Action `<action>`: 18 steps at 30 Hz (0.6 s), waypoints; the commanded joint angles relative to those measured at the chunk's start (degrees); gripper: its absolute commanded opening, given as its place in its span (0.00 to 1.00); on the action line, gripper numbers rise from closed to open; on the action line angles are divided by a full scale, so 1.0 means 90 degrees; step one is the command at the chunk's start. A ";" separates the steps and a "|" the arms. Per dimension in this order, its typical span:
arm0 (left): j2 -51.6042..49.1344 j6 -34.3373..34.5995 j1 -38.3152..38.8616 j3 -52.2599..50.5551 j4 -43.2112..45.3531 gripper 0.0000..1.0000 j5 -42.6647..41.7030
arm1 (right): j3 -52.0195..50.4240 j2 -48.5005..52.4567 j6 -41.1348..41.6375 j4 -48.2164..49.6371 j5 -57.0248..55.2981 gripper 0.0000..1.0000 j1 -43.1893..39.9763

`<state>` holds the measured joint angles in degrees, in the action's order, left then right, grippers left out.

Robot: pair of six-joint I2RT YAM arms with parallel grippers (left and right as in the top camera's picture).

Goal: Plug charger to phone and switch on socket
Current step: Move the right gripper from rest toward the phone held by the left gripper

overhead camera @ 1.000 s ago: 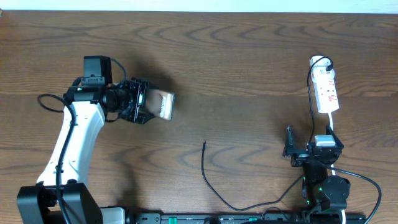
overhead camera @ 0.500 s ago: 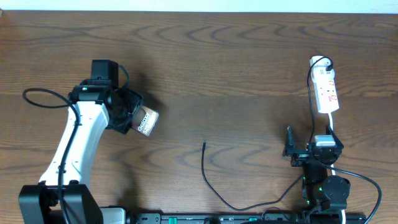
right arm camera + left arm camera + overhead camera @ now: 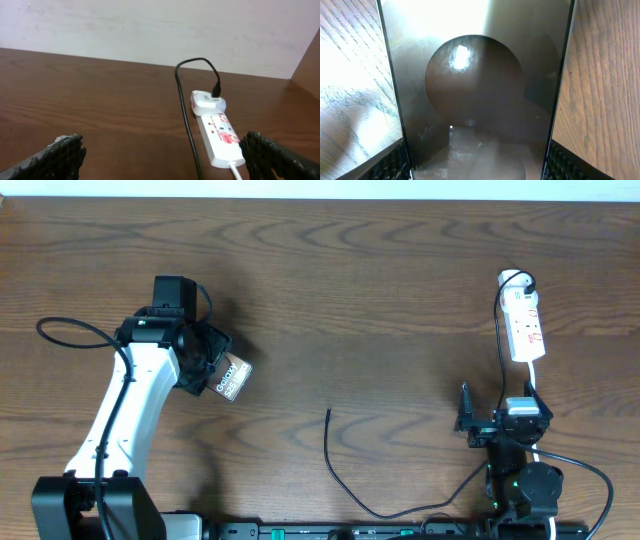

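My left gripper (image 3: 212, 368) is shut on the phone (image 3: 231, 377), a glossy brownish slab with white lettering, held tilted at the table's left. In the left wrist view the phone (image 3: 480, 95) fills the space between my fingers (image 3: 392, 165). The charger cable (image 3: 332, 463) lies on the table's front middle, its plug tip (image 3: 328, 412) free and pointing away. The white socket strip (image 3: 524, 326) lies at the far right; it also shows in the right wrist view (image 3: 218, 133) with a black cable (image 3: 186, 115) plugged into its adapter. My right gripper (image 3: 478, 424) is open and empty near the front edge.
The brown wooden table (image 3: 380, 290) runs to a pale wall at the back. The right arm's base (image 3: 525, 480) and its cables sit at the front right. A black cable loop (image 3: 70, 335) hangs off the left arm.
My left gripper has drawn the phone leftward and toward the front, and turned it so the lettering faces up. The right arm, the charger and the socket have not moved.
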<state>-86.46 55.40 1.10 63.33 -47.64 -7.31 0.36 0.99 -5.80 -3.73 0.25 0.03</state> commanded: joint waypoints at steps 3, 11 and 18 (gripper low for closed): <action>0.0117 -0.0107 0.0015 0.0073 -0.0078 0.07 0.0129 | -0.0005 -0.0012 -0.0223 0.0049 0.0015 0.99 0.0044; 0.0117 -0.0107 0.0015 0.0073 -0.0131 0.07 0.0129 | -0.0005 -0.0015 -0.0219 0.0250 0.0874 0.99 0.0044; 0.0117 -0.0107 0.0015 0.0073 -0.0131 0.07 0.0129 | -0.0005 -0.0012 -0.0219 0.0359 0.2671 0.99 0.0044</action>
<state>-86.46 55.40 1.10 63.33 -48.69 -7.29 0.36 0.99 -6.98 -1.45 13.76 0.03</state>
